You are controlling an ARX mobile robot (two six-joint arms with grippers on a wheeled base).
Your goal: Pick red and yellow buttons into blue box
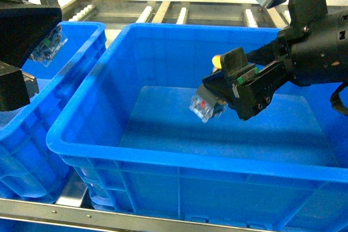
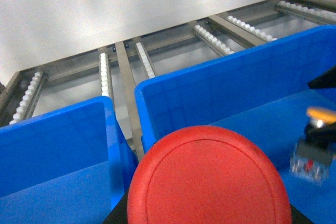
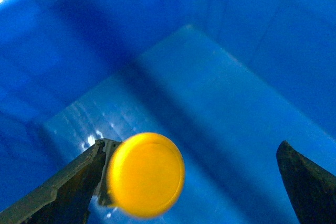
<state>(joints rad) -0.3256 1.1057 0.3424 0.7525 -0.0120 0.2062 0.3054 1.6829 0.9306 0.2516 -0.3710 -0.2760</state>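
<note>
— So, where does the job stand?

— Partway, by my reading. Neither button lies on the floor of the blue box [image 1: 163, 161] yet. The right gripper [image 1: 231, 88] hangs inside that box, above its floor, with the yellow button [image 3: 146, 174] at its fingers.

— Is it gripping that button or letting go?

— Letting go, I'd judge. From the right wrist, the jaws stand wide apart: the yellow cap sits against the left finger, and the other finger is well off to the side, touching nothing. The button looks tilted and slightly blurred, so it may be dropping, but I can't say for certain that it has left the finger.

— And the red one?

— The red button [image 2: 209, 179] fills the bottom of the left wrist view, cap toward the camera, just in front of the left gripper [image 1: 41, 39]. In the head view its clear base shows at that gripper, which sits above the neighbouring crate [image 1: 32, 129], beside the target box. It appears clamped on the button, though the fingers are mostly hidden.

— So what's left?

— The yellow has to land, then the red must cross the shared rims and go in.
</note>
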